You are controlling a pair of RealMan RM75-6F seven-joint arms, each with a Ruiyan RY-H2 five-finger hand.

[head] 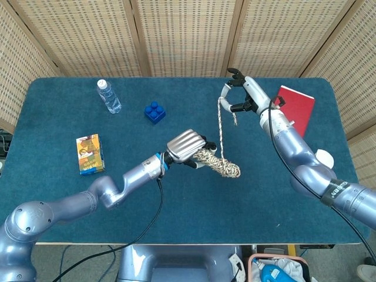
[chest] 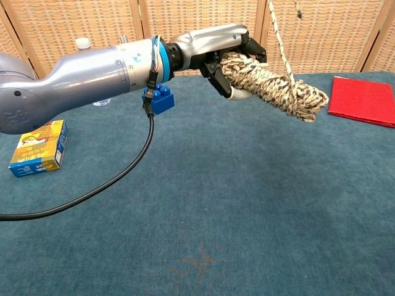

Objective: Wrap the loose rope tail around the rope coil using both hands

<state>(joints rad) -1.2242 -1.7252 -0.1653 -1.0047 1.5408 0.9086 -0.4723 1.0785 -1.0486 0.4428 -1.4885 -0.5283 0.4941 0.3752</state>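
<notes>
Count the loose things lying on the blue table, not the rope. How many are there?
4. A water bottle at the far left, a blue block beside it, a small box at the left, a red book at the far right.

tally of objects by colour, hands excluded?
Blue: 1, brick
Red: 1, notebook
Clear: 1, bottle
Yellow/blue: 1, box
Tan speckled: 1, rope
White: 1, round thing at table's right edge
Total: 6

Silver arms, blue wrist ring, blk cables, silver/blk left hand (head: 185, 144)
</notes>
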